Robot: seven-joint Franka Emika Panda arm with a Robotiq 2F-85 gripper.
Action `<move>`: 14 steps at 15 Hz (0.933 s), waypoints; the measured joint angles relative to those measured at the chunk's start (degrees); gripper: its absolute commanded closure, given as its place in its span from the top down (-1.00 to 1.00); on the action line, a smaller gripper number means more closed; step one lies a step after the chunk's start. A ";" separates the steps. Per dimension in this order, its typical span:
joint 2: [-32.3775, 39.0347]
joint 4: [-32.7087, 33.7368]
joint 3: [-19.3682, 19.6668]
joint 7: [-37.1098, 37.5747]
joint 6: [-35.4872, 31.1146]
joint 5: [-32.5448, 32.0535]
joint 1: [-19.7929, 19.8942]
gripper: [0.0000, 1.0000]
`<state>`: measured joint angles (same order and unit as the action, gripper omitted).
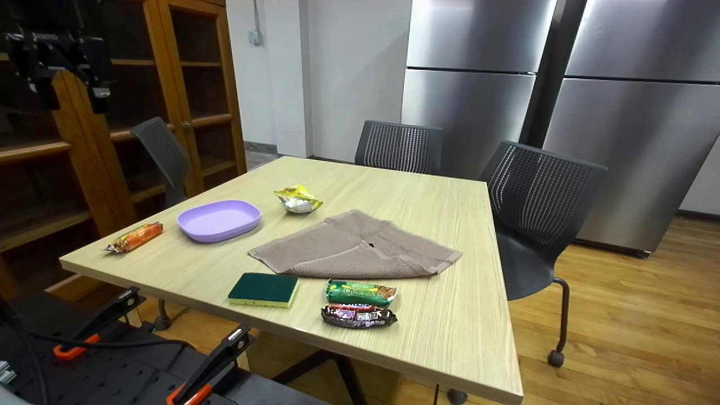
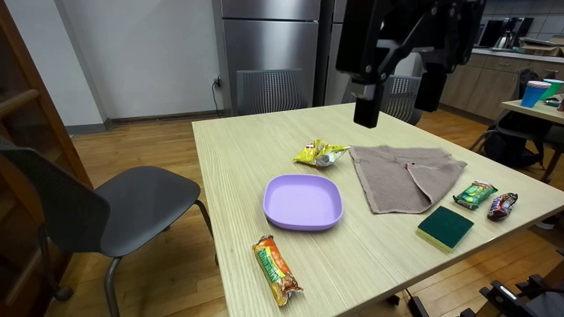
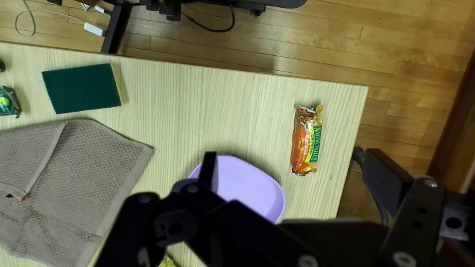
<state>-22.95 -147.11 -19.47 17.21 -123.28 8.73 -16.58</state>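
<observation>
High above the table, my gripper [image 2: 398, 102] stands open with nothing between its fingers; the wrist view shows them wide apart. Beneath it lies an orange Nature Valley bar [image 3: 306, 142] near the table's corner. Beside that, a lilac dish [image 2: 302, 202] sits with nothing in it; one finger hides part of it in the wrist view. A crumpled yellow and silver packet [image 1: 298, 199] rests behind the dish. The brown towel [image 1: 349, 247] is spread with one corner folded over. Along the near edge are a green and yellow sponge [image 3: 81, 89], a green packet [image 1: 357, 293] and a dark wrapped bar [image 1: 357, 316].
Grey chairs [image 2: 145, 202] [image 1: 523, 225] stand around the pale wooden table [image 1: 427, 197]. Black clamps with orange grips [image 1: 214, 360] are fixed by its near side. A wooden glass-door cabinet [image 1: 163, 67] and steel refrigerators [image 1: 472, 101] stand beyond.
</observation>
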 measured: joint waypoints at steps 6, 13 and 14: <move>4.43 0.35 0.00 -0.89 -2.19 -2.08 0.00 1.00; 11.18 2.37 -0.01 -2.84 -5.33 -2.12 -0.10 1.00; 12.24 2.89 -0.03 -3.04 -5.39 -2.14 -0.20 1.00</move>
<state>-10.70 -144.22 -19.51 14.18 -128.67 6.59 -16.78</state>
